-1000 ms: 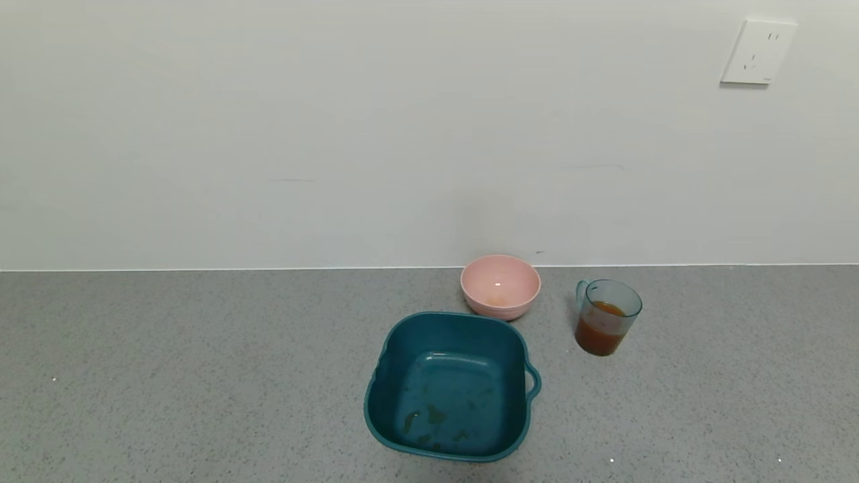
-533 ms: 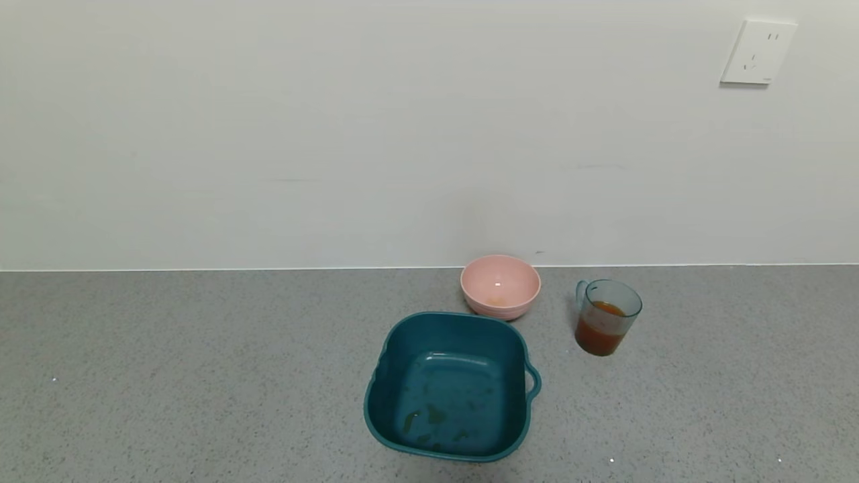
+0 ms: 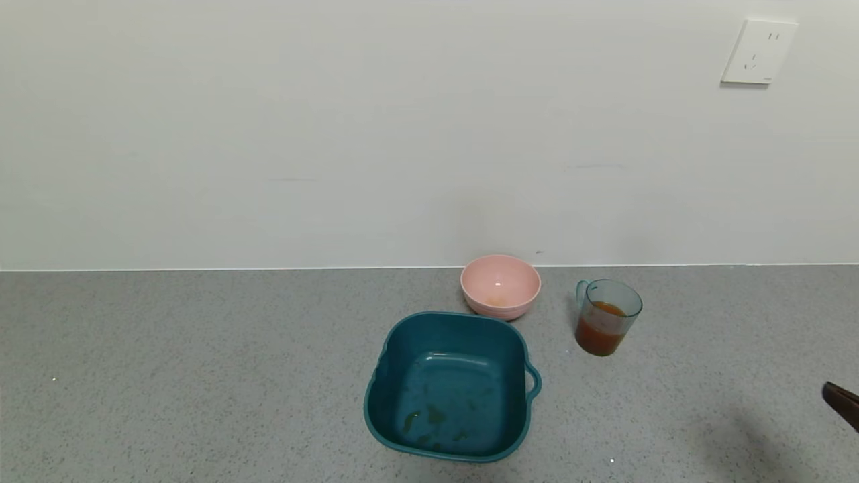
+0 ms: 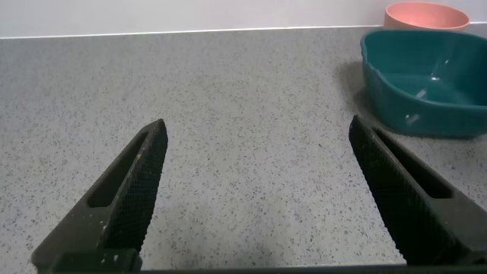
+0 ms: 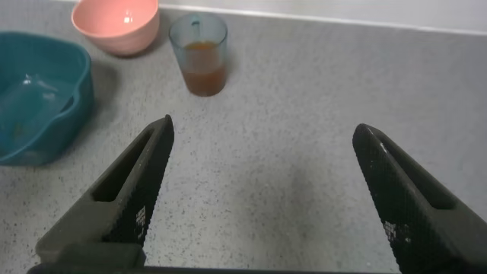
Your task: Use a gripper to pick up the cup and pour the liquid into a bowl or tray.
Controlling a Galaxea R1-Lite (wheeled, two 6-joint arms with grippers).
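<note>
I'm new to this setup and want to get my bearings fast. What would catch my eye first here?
The cup, part full of reddish-brown liquid, stands upright on the grey counter, right of the pale-pink bowl near the wall. In front of the bowl sits a bigger dark-teal tray. The right end effector is open and faces the cup from a distance; the left end effector is open over bare counter.
</note>
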